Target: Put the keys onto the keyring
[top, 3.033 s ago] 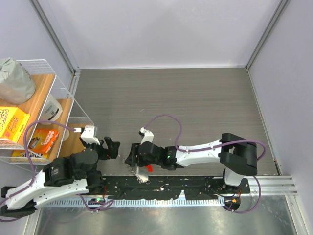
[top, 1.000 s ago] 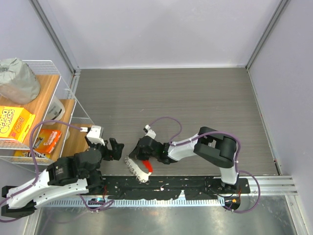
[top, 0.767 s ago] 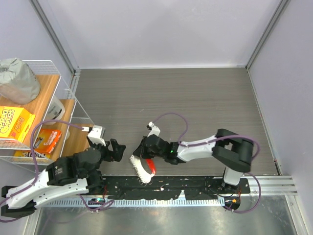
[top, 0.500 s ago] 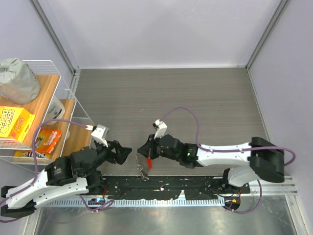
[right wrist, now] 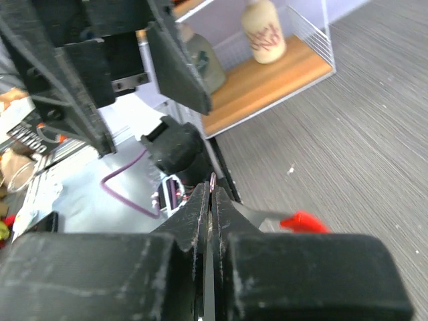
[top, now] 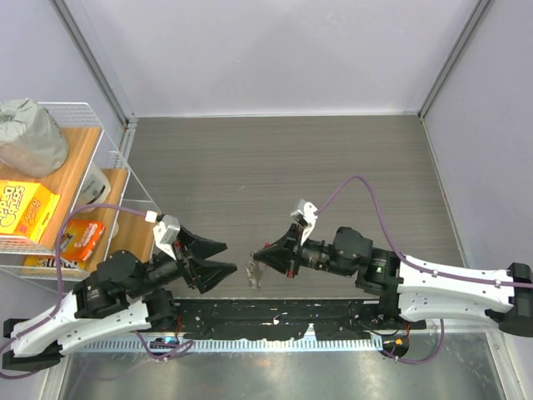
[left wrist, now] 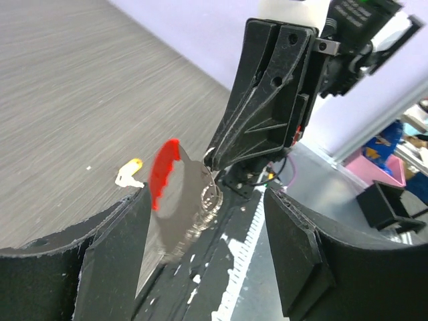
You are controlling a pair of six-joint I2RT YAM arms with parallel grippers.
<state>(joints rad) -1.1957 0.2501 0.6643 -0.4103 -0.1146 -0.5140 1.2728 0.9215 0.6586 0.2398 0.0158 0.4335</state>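
Top view: right pincer [top: 258,253] clamped on the silvery metal keyring with red plastic piece [top: 254,272]; left pincer [top: 231,257] opposite, jaws apart, empty. Left wrist: tiny yellow-headed metal key [left wrist: 127,175] lies on the tabletop [left wrist: 67,100]. Right wrist: grip confirmed. Judgement: key pickup outstanding; left pincer should fetch it.

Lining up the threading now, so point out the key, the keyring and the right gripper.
key [left wrist: 132,164]: left wrist view, on its yellow head.
keyring [left wrist: 162,175]: left wrist view, on its red plastic piece.
right gripper [left wrist: 211,156]: left wrist view, between the tips of its shut fingers.
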